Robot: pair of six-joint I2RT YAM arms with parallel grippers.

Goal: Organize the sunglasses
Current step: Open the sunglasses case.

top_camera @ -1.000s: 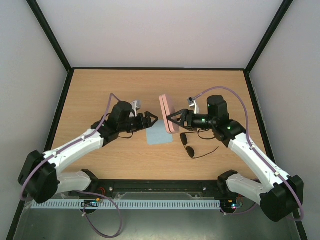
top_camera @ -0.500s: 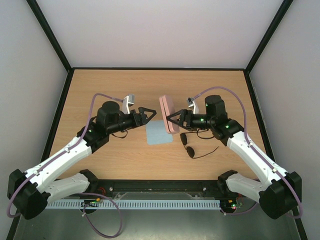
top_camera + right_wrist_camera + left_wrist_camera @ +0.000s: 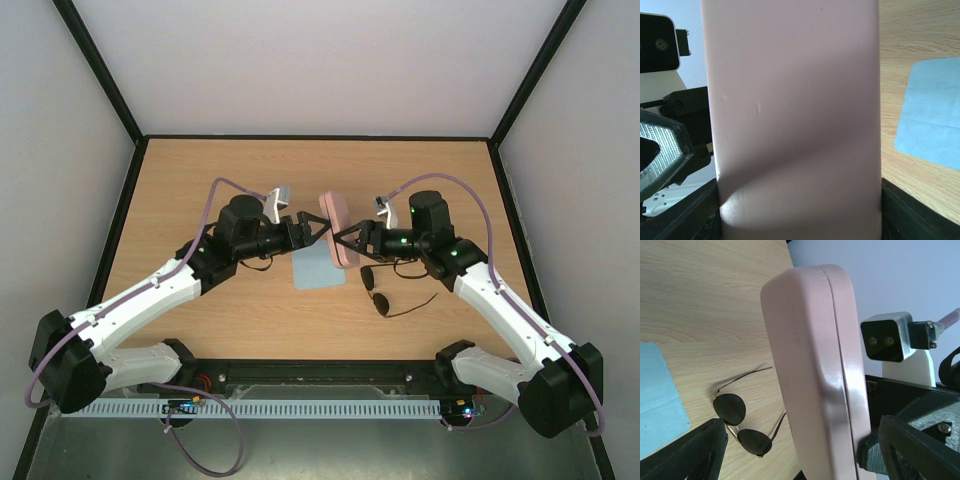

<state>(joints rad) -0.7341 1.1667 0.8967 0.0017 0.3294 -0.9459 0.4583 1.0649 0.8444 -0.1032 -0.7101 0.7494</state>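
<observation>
Sunglasses [image 3: 374,289] of thin dark wire lie outside the shut pink oblong case [image 3: 333,210] clamped by the right tool [image 3: 342,240], left tool [image 3: 320,231] apart, perhaps astride it.

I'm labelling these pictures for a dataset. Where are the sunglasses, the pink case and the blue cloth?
sunglasses [image 3: 380,303], top view, on the nearer lens.
pink case [image 3: 333,208], top view, on its far half.
blue cloth [image 3: 316,270], top view, at its middle.

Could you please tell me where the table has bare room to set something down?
Bare table runs along the far edge, beyond the pink case, and between the sunglasses and the near edge. The middle is crowded: case, blue cloth, left gripper, right gripper.
</observation>
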